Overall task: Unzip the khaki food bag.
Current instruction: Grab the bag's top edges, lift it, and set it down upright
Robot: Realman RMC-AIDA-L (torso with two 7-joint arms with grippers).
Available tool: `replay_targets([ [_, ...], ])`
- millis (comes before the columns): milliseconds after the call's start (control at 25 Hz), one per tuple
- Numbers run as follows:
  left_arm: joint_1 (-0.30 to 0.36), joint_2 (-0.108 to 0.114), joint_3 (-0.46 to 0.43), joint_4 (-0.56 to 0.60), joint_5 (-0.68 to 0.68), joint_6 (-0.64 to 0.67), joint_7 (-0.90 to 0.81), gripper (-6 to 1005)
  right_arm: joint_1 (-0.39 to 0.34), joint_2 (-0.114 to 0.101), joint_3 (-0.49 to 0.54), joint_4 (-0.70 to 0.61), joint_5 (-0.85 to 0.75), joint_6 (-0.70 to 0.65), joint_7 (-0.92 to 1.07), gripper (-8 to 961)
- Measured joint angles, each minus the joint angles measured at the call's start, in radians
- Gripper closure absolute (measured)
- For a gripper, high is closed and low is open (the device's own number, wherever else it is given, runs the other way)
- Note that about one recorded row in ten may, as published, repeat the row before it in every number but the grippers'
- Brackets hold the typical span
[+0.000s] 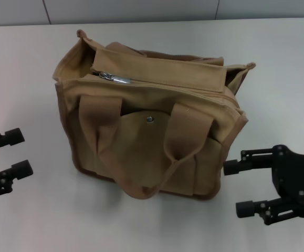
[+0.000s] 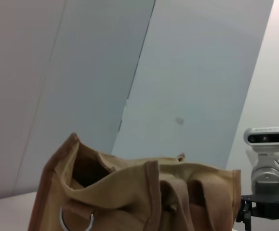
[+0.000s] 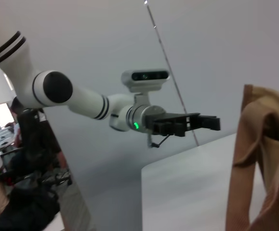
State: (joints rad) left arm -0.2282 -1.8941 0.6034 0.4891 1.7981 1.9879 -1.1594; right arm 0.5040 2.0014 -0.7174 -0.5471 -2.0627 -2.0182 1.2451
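The khaki food bag point(image 1: 152, 131) stands upright in the middle of the white table, with brown edge trim, a webbing loop handle point(image 1: 180, 152) hanging down its front and a metal snap point(image 1: 150, 119) on the front pocket. Its top zipper looks closed, with the silver zipper pull point(image 1: 112, 78) at the left end. My left gripper point(image 1: 16, 153) is open, low at the left, apart from the bag. My right gripper point(image 1: 236, 188) is open, just off the bag's near right corner. The bag also shows in the left wrist view point(image 2: 144, 197) and the right wrist view point(image 3: 264, 159).
The white table point(image 1: 31, 63) extends around the bag, with a grey wall point(image 1: 141, 9) behind its far edge. The right wrist view shows my left arm point(image 3: 81, 98) held out level above the table's edge.
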Motion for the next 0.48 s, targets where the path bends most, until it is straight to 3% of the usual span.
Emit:
replay_targets([
  [480, -0.034, -0.008, -0.002, 0.003, 0.020, -0.009, -0.010, 244, 0.014, 0.009, 0.009, 0.003, -0.049, 0.001, -0.001, 203],
])
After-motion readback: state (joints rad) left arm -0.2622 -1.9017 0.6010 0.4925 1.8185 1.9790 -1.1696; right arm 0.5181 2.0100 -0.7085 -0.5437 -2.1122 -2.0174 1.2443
